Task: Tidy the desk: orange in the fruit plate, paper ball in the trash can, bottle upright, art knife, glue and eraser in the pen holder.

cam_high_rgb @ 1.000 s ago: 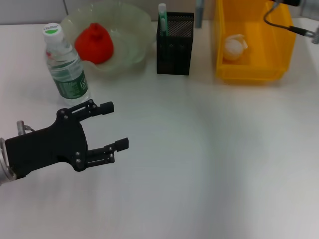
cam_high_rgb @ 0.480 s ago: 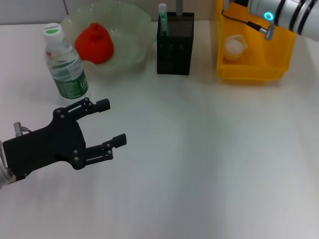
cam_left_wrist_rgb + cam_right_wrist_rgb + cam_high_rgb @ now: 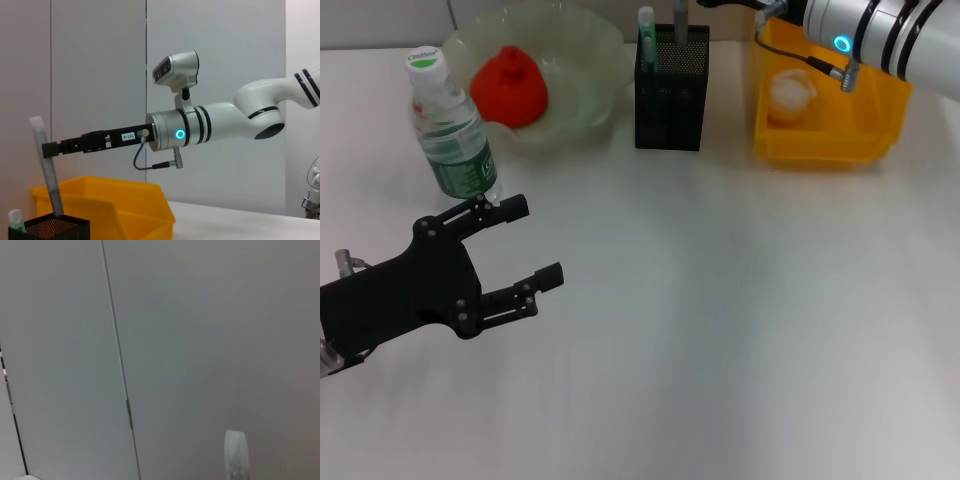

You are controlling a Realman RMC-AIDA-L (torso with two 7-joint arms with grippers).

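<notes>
Pen holder (image 3: 671,88): right gripper (image 3: 50,149) pinching grey stick; left gripper (image 3: 525,245) spread.

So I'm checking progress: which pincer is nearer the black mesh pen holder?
Right. The right pincer hovers just above the black mesh pen holder; the left pincer hangs well in front, near the bottle.

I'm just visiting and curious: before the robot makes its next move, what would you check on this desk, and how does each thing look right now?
1. Orange in fruit plate: ok.
2. Paper ball in trash can: ok.
3. Bottle upright: ok.
4. Grey stick held by right hand reaches into pen holder: ok.
5. Eraser in pen holder: cannot tell.
6. Left hand open, holding nothing, near the bottle: ok.
</notes>
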